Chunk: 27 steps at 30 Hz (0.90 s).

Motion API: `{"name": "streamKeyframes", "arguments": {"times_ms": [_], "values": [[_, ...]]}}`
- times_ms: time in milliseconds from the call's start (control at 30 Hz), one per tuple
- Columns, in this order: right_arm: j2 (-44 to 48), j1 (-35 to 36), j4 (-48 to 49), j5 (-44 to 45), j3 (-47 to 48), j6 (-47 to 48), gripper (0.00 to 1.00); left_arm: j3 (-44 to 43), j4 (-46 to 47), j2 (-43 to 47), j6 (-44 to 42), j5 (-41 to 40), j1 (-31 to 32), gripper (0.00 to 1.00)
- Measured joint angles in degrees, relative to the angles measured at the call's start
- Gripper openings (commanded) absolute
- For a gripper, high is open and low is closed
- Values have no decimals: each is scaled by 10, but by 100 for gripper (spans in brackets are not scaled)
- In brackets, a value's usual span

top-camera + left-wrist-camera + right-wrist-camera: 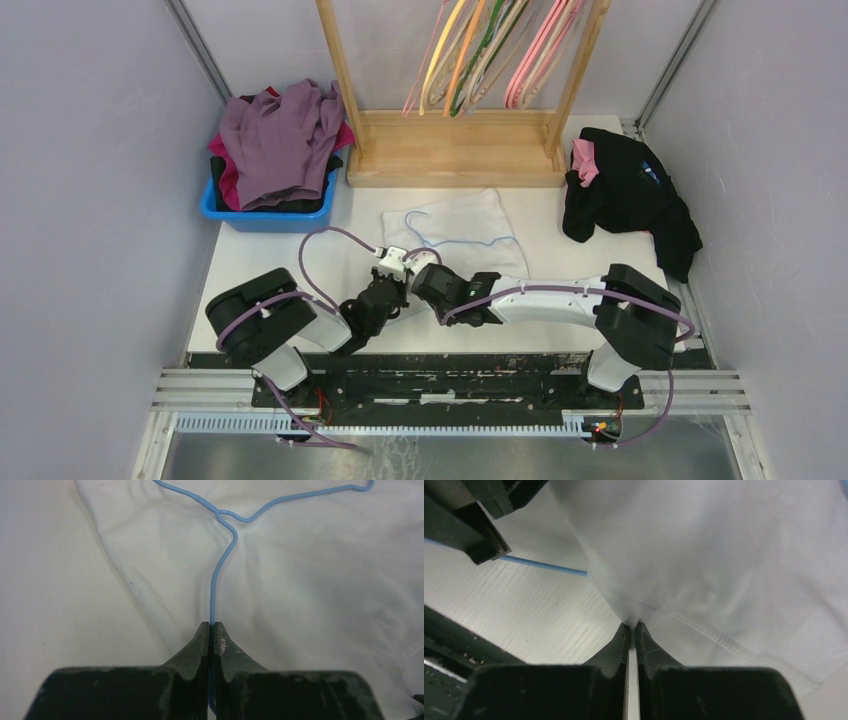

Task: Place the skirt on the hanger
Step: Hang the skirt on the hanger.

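A white skirt (455,228) lies flat on the table with a thin blue wire hanger (440,240) on top of it. In the left wrist view my left gripper (210,626) is shut on the hanger (216,582), its jaws pinching the wire below the twisted neck. In the right wrist view my right gripper (632,626) is shut on the near hem of the skirt (704,555), pinching a small fold of cloth. Both grippers sit side by side at the skirt's near edge, the left gripper (392,262) just left of the right gripper (425,275).
A blue bin (268,215) heaped with purple and pink clothes stands at the back left. A wooden rack (455,150) with several coloured hangers stands at the back centre. A black garment (630,195) lies at the back right.
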State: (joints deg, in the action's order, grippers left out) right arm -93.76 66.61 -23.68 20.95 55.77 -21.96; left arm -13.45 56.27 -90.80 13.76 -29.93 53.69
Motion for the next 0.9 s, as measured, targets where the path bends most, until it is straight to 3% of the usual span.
{"name": "streamKeyframes", "arguments": {"times_ms": [500, 900], "values": [[171, -86, -9, -182, -28, 14, 1, -41, 26, 0, -46, 31, 20, 3], [204, -94, -24, -254, -49, 7, 1, -42, 25, 0, -70, 11, 21, 3]]}}
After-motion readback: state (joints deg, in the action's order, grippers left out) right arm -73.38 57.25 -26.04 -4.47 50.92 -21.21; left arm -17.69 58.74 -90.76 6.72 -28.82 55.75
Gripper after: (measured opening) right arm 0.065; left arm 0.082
